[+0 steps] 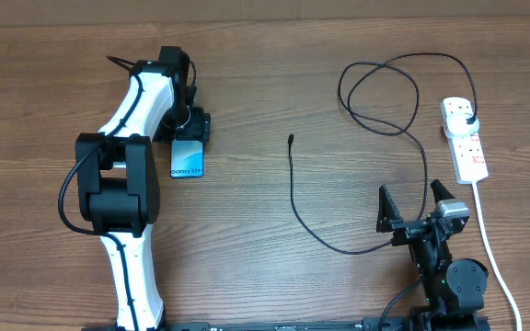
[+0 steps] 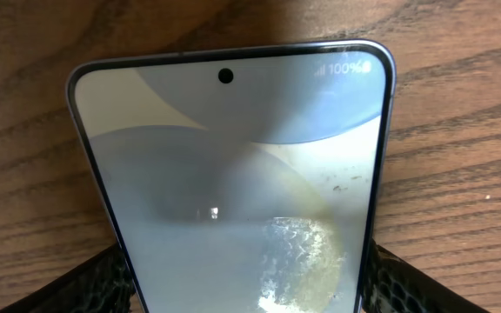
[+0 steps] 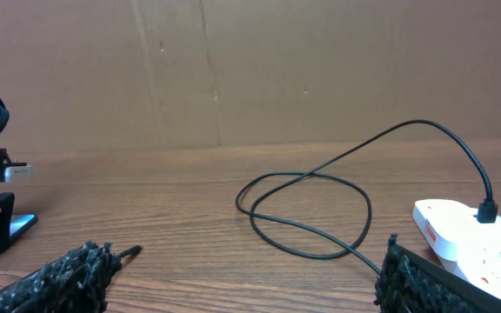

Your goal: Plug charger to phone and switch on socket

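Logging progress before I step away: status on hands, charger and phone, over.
Left hand clamped on slim teal-screened smartphone. Right hand open, empty. Thin black charger cable plugged into white power strip, tip lying free. Nothing blocking.

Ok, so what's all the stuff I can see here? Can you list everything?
phone: one, light-blue screen with black edges, left part of the table
charger cable: one, thin and black, loose tip mid-table, looping right to its plug in the power strip
power strip: one, white with red marks, far right of the table
thick cord: one, white, running from the power strip toward the near edge
table: one, brown wood
cardboard wall: one, brown, behind the table
left fingers: two, black, closed on the phone's sides
right fingers: two, black, open, front right, holding nothing
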You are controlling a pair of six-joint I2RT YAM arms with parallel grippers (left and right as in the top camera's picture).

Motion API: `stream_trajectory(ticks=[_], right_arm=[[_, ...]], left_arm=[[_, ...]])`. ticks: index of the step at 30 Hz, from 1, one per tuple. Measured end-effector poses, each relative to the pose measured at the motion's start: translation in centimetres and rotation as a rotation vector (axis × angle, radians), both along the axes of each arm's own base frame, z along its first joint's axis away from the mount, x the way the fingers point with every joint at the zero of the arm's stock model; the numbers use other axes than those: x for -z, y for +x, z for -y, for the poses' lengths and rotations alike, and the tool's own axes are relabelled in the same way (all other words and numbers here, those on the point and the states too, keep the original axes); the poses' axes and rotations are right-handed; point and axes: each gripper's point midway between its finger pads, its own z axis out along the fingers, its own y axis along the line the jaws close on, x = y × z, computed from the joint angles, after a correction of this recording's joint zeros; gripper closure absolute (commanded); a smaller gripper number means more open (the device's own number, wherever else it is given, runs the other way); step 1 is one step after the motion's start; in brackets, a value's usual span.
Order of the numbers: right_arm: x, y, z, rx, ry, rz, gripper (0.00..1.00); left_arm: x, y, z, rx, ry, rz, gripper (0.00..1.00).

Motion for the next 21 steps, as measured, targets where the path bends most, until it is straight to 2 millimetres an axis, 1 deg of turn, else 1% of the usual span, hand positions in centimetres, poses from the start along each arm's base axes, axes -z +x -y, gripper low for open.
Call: stream_trajectory(ticks=[21], right_arm=[[0.01,0.0,0.01,0.0,0.0,0.0,0.0]], left_arm=[[-0.02,-0.54,-0.05,-0.022,0.002,-0.022,0.2]])
